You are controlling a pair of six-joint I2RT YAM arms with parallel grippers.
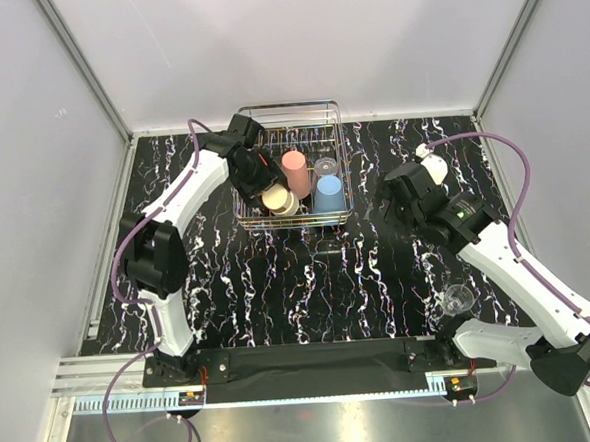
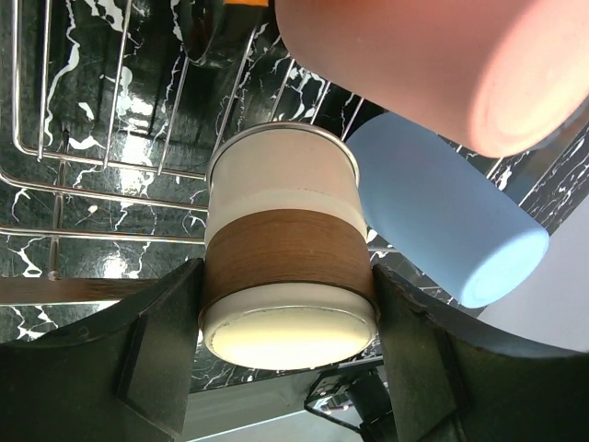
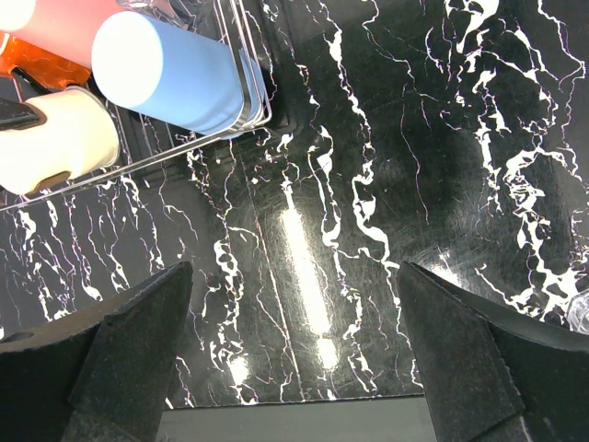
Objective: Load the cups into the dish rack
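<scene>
Beige cup point(image 2: 287, 267) sits clamped between your left fingers point(image 2: 156, 359) in the dish rack point(image 2: 92, 175). Your right fingers point(image 3: 120, 359) gape wide, empty.

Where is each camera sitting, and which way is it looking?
Top external: high behind the arms, looking down on the silver wire dish rack; both arms show.
Left wrist: on the left arm, facing the beige brown-banded cup clamped in the left end effector; both fingers show.
Right wrist: on the right arm, facing the black marbled table; fingers of the open right end effector show.
Shared: both wrist views catch the light blue cup.
</scene>
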